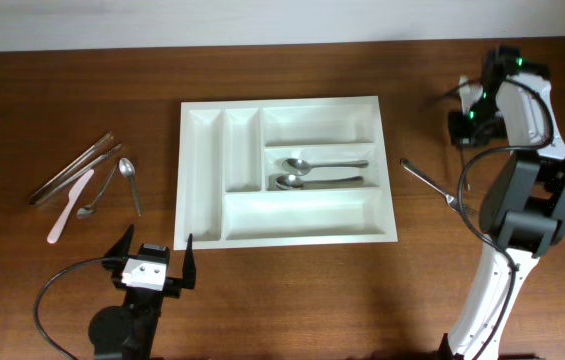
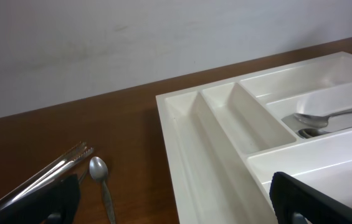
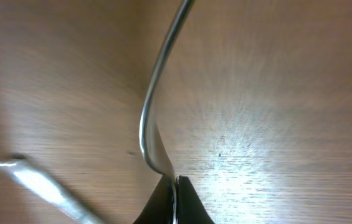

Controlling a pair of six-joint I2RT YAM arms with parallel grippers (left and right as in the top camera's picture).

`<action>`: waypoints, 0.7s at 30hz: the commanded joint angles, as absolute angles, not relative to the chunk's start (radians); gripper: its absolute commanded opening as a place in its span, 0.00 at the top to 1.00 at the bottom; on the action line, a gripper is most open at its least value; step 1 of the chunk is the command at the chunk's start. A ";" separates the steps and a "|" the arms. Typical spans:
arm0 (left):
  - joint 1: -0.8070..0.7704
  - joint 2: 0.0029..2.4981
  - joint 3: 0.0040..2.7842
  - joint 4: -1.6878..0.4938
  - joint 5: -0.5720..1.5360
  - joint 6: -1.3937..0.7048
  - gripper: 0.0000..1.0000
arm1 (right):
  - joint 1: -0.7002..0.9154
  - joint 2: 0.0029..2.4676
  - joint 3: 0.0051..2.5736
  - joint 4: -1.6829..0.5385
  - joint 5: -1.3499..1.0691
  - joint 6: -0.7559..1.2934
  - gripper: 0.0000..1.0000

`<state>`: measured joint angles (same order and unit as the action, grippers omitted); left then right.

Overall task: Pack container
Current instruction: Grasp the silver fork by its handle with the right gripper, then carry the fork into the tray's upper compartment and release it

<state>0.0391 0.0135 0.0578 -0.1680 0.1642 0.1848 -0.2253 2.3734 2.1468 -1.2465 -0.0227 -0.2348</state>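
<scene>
Right gripper [image 3: 174, 194] pinched shut on end of metal utensil [image 3: 153, 106], left gripper [image 1: 154, 252] wide open; slight hold, possible swivel or drop short of cutlery tray [image 1: 282, 104].

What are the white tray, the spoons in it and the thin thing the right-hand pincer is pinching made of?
The tray: seemingly moulded plastic, glossy white, with rounded seamless walls. The two spoons: polished metal, probably steel, by their mirror glints. The thin utensil in the right pincer: also metal, silvery, with a bright reflective edge.
</scene>
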 commanded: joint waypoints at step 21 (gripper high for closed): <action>0.042 0.005 0.050 -0.165 0.161 0.173 0.01 | 0.303 2.365 2.452 -1.135 -0.033 -1.116 0.96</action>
<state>0.0391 0.0135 0.0578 -0.1680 0.1642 0.1848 0.2852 2.3730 2.4882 -1.1515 -0.0349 -0.8772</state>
